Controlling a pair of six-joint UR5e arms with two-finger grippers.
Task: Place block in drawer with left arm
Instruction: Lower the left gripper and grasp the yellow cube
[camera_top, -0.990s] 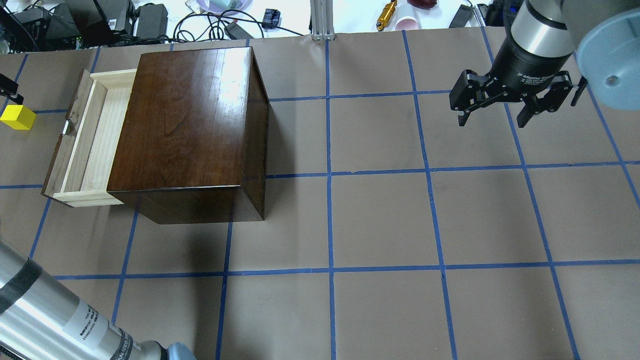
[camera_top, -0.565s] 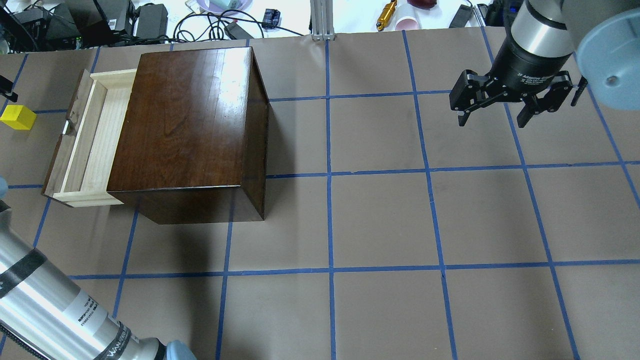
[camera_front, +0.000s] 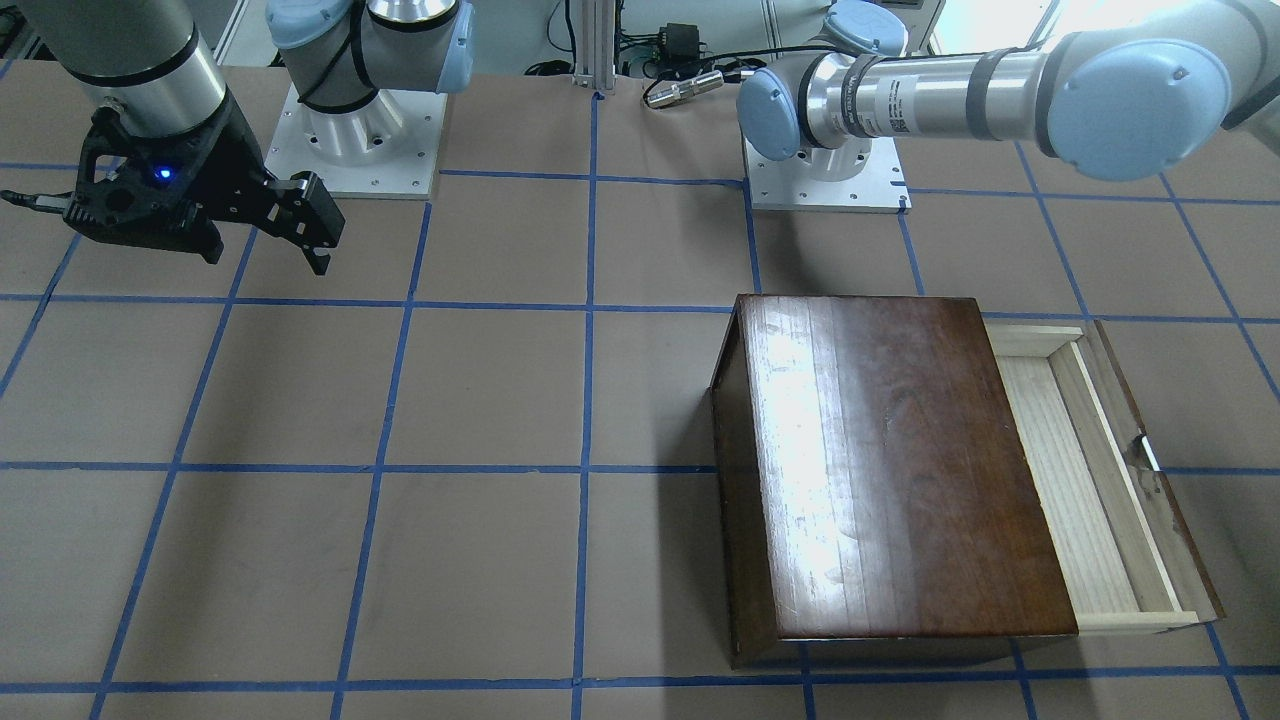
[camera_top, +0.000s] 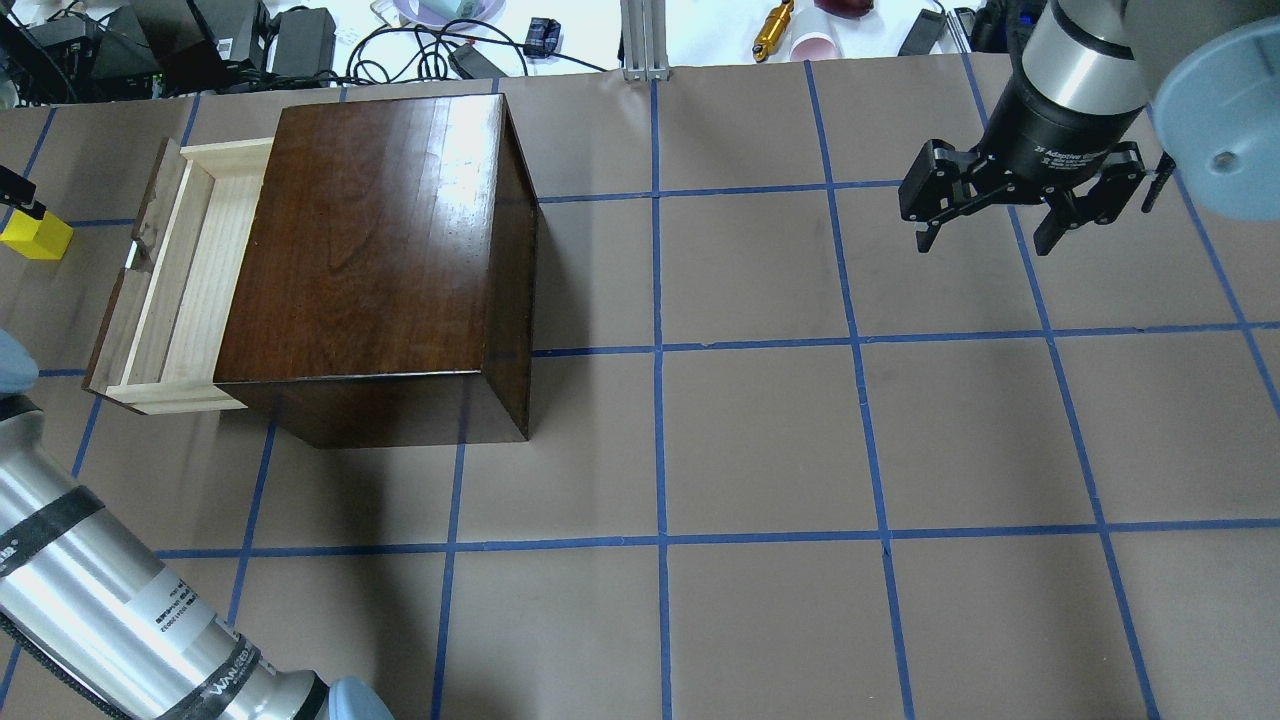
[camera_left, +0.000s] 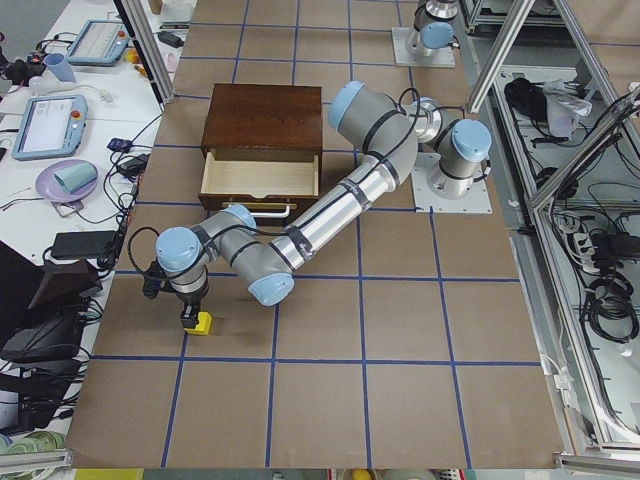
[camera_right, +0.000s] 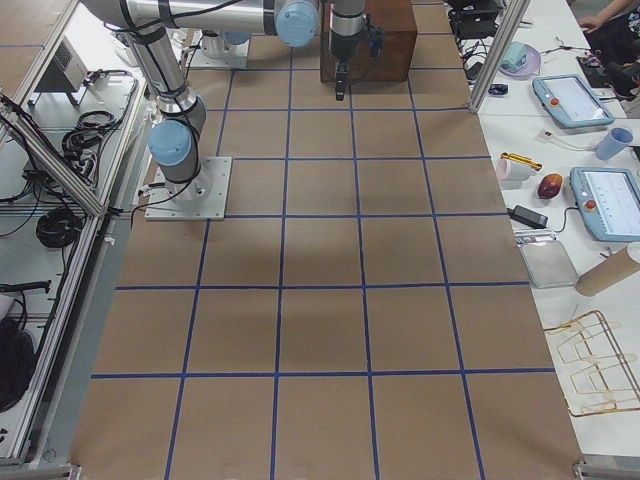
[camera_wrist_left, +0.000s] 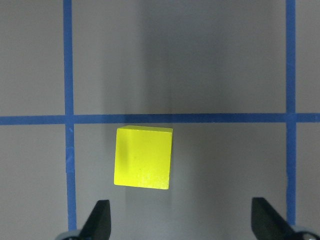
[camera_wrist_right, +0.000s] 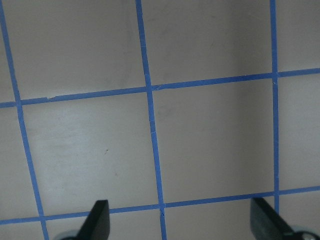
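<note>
The yellow block (camera_top: 36, 238) rests on the table at the far left, left of the open drawer (camera_top: 185, 280) of the dark-brown box (camera_top: 370, 240). The drawer holds nothing that I can see. My left gripper (camera_wrist_left: 182, 222) is open and hovers over the block (camera_wrist_left: 143, 156), which lies ahead of and between the fingertips, nearer the left one. In the overhead view only one black finger (camera_top: 15, 190) shows at the edge. In the exterior left view the left gripper (camera_left: 185, 300) is just above the block (camera_left: 202, 322). My right gripper (camera_top: 985, 240) is open and empty at the far right.
The box (camera_front: 890, 470) stands with its drawer (camera_front: 1070, 490) pulled out toward the table's left end. Cables and power adapters (camera_top: 300, 40), a gold cylinder (camera_top: 775, 30) and a pink cup (camera_top: 815, 45) lie beyond the back edge. My left forearm (camera_top: 110, 610) crosses the front-left corner.
My left forearm has shifted in the overhead view and the black finger at the left edge has come closer to the block. The block, the drawer and the right arm have not moved.
</note>
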